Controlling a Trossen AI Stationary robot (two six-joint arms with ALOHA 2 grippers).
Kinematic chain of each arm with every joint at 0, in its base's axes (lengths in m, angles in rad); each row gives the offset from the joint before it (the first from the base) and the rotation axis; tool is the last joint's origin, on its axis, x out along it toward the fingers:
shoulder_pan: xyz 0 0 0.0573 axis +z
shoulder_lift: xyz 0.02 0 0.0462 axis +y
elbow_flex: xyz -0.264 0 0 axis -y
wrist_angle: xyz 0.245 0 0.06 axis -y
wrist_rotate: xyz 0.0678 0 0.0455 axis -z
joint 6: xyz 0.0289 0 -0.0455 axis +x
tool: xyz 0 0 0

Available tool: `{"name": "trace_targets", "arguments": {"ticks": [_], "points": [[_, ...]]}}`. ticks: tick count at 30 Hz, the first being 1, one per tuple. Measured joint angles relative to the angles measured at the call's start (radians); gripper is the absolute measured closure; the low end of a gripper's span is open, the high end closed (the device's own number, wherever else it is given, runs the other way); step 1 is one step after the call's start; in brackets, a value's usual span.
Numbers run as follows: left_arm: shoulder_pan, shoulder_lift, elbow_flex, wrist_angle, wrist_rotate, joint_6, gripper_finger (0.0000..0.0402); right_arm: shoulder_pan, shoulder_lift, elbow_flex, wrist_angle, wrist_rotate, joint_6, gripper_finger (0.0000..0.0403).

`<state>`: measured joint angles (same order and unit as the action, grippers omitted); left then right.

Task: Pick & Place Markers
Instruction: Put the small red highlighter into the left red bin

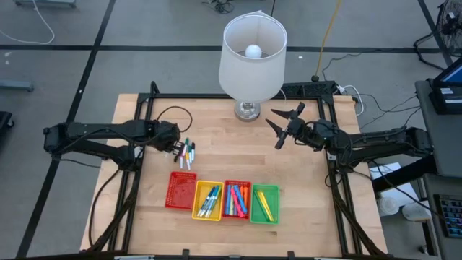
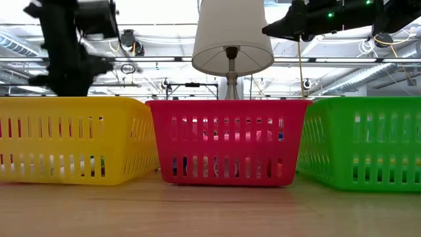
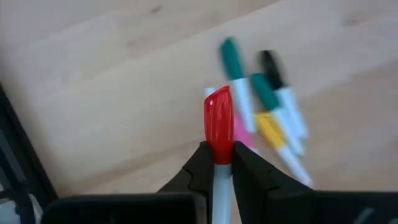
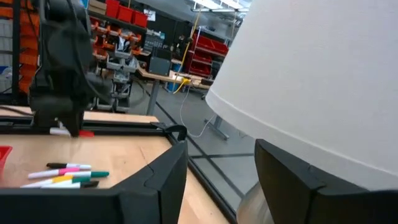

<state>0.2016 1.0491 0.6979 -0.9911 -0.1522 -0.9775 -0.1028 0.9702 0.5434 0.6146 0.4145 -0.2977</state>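
Note:
My left gripper [image 3: 216, 157] is shut on a white marker with a red cap [image 3: 217, 121], raised above a small pile of loose markers [image 1: 186, 153] lying flat on the wooden table [image 1: 216, 130]. The same pile of markers [image 3: 267, 109] shows in the left wrist view, with green, black, yellow and pink caps. More markers lie in the yellow tray [image 1: 208, 200], the middle red tray [image 1: 237, 199] and the green tray [image 1: 264, 204]. My right gripper [image 1: 285, 124] is open, raised near the lamp base [image 1: 247, 110]. My left gripper pinches the white marker between its two fingers, just behind the red cap [image 3: 219, 149]. The fingers lie across the marker, and the cap end sticks out to one side of the fingertips [image 3: 200, 155]. The marker is lifted clear of the table.
A white-shaded lamp [image 1: 253, 50] stands at the table's far middle. A fourth tray, red [image 1: 180, 189], sits at the left of the tray row along the near side. The black frame rail [image 1: 137, 108] borders the table. Bare wood lies between the lamp and the trays.

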Motion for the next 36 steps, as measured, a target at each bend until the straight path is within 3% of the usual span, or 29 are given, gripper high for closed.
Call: {"name": "trace_targets", "arguments": {"ticks": [9, 20, 27, 32, 36], "points": [[-0.238, -0.013, 0.118, 0.103, -0.088, 0.1, 0.0364, 0.0, -0.203, 0.0, -0.329, -0.001, 0.113, 0.0234], [-0.485, -0.073, 0.119, 0.134, -0.257, -0.035, 0.0364, 0.0, -0.548, -0.019, -0.837, -0.002, 0.203, 0.0234], [-0.578, -0.08, 0.119, 0.133, -0.32, -0.084, 0.0364, 0.0, -0.782, -0.148, -0.846, -0.052, 0.281, 0.0234], [-0.641, -0.075, 0.119, 0.141, -0.332, -0.108, 0.0364, 0.0, -0.877, -0.225, -0.827, -0.053, 0.396, 0.0234], [-0.675, -0.076, 0.119, 0.143, -0.364, -0.141, 0.0364, 0.0, -0.932, -0.346, -0.738, -0.118, 0.406, 0.0234]]}}
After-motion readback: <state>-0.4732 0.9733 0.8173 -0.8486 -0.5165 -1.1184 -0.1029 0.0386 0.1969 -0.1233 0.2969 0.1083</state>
